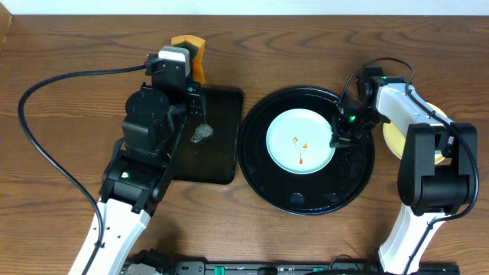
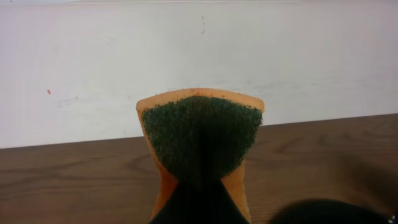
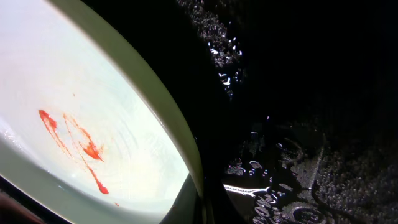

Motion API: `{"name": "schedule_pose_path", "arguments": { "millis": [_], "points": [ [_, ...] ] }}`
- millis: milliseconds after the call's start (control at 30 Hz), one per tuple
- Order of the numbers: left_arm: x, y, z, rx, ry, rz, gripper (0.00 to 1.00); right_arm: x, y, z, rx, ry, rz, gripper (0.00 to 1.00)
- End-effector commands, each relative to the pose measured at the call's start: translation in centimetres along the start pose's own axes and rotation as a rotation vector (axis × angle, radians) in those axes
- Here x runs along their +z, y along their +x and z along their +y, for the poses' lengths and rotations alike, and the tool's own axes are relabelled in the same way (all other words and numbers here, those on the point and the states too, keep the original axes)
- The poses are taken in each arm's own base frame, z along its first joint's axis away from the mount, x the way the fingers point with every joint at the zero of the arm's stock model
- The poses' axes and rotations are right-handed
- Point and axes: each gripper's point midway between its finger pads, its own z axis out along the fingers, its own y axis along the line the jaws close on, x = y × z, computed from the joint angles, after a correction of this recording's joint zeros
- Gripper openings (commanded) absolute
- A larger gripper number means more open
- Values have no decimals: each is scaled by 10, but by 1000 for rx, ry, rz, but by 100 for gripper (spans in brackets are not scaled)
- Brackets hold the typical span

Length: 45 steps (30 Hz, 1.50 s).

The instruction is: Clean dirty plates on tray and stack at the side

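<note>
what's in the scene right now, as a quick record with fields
plate being handled: mint-green plate, orange-red sauce smears, lying in the round tray
tray surface: wet, with droplets
side plate: yellow plate, right of the round tray, partly hidden by the right arm
left gripper: shut on the sponge, near the rectangular tray
right gripper: at the mint-green plate's right rim, grip unclear

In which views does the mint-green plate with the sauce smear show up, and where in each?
Overhead: the mint-green plate lies in the middle of the round black tray.
Left wrist: not in it; this view shows the sponge instead.
Right wrist: the plate fills the left side, its rim running diagonally against the wet tray.
Shared landmark: the orange-red smear on the plate.
</note>
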Motion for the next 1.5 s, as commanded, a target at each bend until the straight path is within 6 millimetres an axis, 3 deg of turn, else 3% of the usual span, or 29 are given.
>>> {"name": "schedule_pose_path", "arguments": {
  "millis": [0, 200, 333, 567, 667, 1200, 1333, 1467],
  "points": [
    [4, -1, 6, 9, -31, 5, 8, -5, 1, 6, -32, 4, -16, 1],
    [33, 57, 6, 36, -42, 194, 8, -5, 1, 6, -32, 4, -15, 1],
    [54, 120, 8, 33, -61, 391, 8, -5, 1, 6, -32, 3, -15, 1],
    [57, 229, 14, -62, -145, 736, 8, -5, 2, 6, -31, 4, -13, 1],
    [52, 254, 11, -80, -135, 825, 8, -5, 1, 6, -32, 4, -14, 1],
    [49, 262, 1, -102, -83, 864, 8, -5, 1, 6, -33, 3, -18, 1],
    [50, 260, -19, -152, 26, 869, 8, -4, 3, 9, -36, -1, -8, 1],
    [55, 249, -55, -255, 187, 839, 7, 2, 11, 23, -66, -8, 21, 1]
  ]
}}
